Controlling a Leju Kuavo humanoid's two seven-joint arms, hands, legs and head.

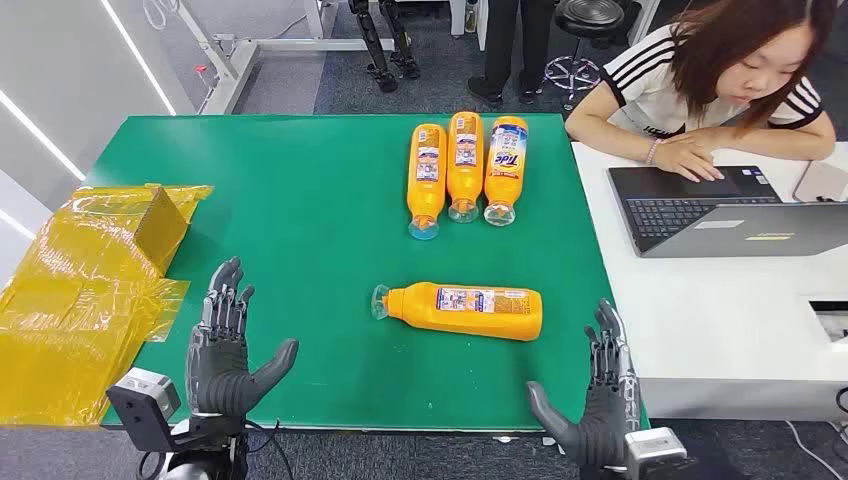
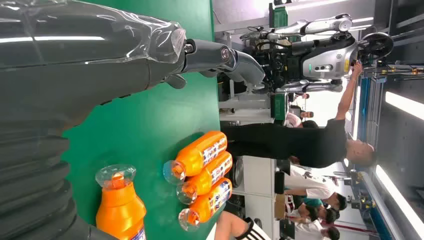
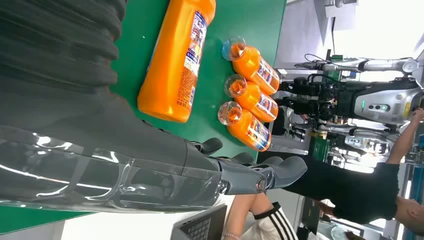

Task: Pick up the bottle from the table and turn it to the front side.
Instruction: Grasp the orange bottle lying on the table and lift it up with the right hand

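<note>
Your orange plastic bottle with the clear cap [image 1: 462, 309] lies flat on the green table [image 1: 300, 200]. Your left hand [image 1: 225, 345] and right hand [image 1: 597, 400] flank it, both released and holding nothing.

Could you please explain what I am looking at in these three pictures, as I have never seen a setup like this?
This is a humanoid robot with two arms. The head view looks down from its body: its left hand and right hand hover open over a green table, fingers spread, holding nothing. The other two pictures come from cameras at each wrist, turned sideways. One orange bottle lies on its side between the hands; three more bottles lie side by side farther back. Crumpled yellow wrapping lies at the robot's left. A person sits at a white desk with a laptop.
</note>
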